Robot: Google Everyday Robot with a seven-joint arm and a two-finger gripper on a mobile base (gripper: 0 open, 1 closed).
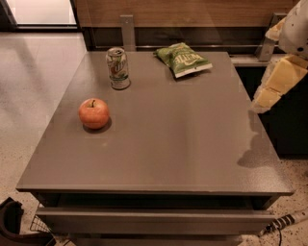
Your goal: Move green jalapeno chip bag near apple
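**Green bag at the far edge, apple on the left, gripper off to the right**

You have the small crinkly green jalapeno chip bag with white lettering (183,59) lying flat on the far part of the smooth grey rectangular table (183,144), a little right of its middle and close to the back edge. Its white edge points toward the right and toward you.

The round red-orange apple with the short dark stem (94,113) sits upright on the left side of the table, nearer the middle of its depth. It is well apart from the bag.

Between them, though closer to the back edge, stands an upright green-and-white metal soda can (118,68). It is beyond the apple and to the left of the bag, touching neither.

Your cream-and-white gripper (269,91) hangs in the air at the right border of the view, beyond the table's right edge and level with its far half. It touches nothing and carries nothing you can see. You cannot tell from here whether it is spread or closed.

The arm's dark shadow (252,151) falls on the table's right edge. A brown wooden wall panel (192,12) runs behind the table.
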